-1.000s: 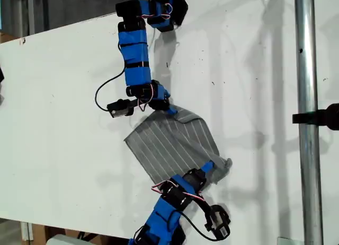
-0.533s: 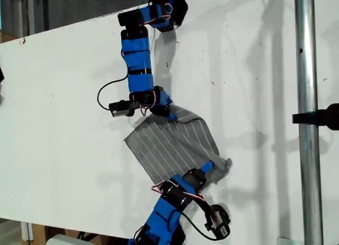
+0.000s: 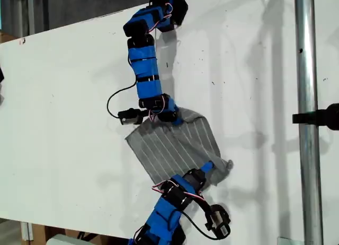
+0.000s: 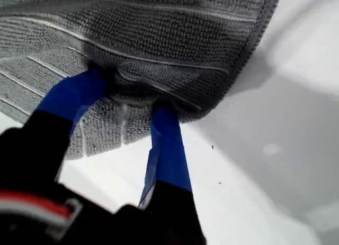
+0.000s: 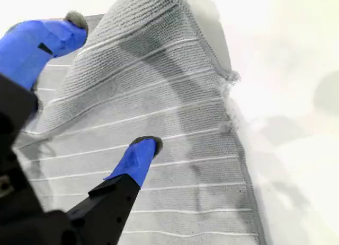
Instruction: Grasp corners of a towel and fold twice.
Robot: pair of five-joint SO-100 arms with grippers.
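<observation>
The grey striped towel (image 3: pixel 169 147) lies on the white table, its upper part humped and folded over. My first gripper (image 3: pixel 174 116), reaching from the exterior view's top, is shut on the towel's upper corner; in the first wrist view the bunched towel (image 4: pixel 143 59) drapes over the first gripper (image 4: pixel 124 104) and hides its tips. My second gripper (image 3: pixel 209 166) comes from the exterior view's bottom at the towel's lower right edge, beside a crumpled corner (image 3: pixel 228 163). In the second wrist view the second gripper (image 5: pixel 111 86) stands open, one fingertip (image 5: pixel 143 147) resting on the towel (image 5: pixel 175 128).
A vertical metal pole (image 3: pixel 307 117) with a black clamp (image 3: pixel 320 117) stands at the exterior view's right. The white table (image 3: pixel 58 123) shows bare surface at the exterior view's left. Cables hang from both arms.
My first arm has swung down and toward the exterior view's right, carrying the towel's upper corner a little further over the cloth. My second arm has stayed put.
</observation>
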